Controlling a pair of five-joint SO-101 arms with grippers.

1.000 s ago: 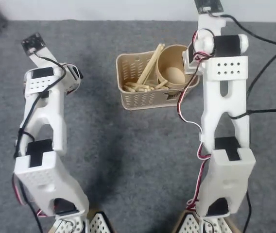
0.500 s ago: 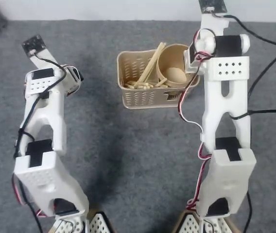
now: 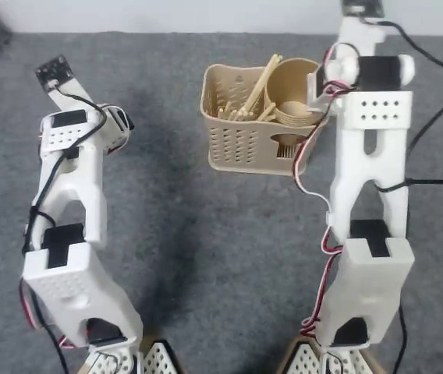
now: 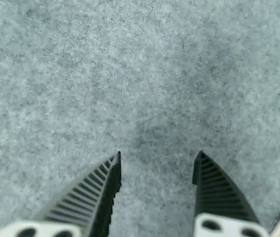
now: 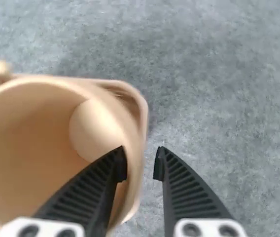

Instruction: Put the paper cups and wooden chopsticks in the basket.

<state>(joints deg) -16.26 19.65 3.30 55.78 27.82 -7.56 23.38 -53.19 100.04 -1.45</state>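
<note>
From the high view, the basket [image 3: 245,148] stands just beside the right arm on the grey mat [image 3: 175,234], holding the paper cups [image 3: 295,82] and wooden chopsticks [image 3: 256,86].

From the left wrist, the left gripper [image 4: 158,155] gapes wide above the mat, holding nothing.

From the right wrist, the right gripper [image 5: 140,150] is opening around a paper cup's wall, one finger inside and one outside.

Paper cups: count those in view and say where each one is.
At least 2. One paper cup stands in the basket, its rim between the right gripper's opening fingers; a second cup is nested with it in the basket. More may be nested or hidden.
</note>
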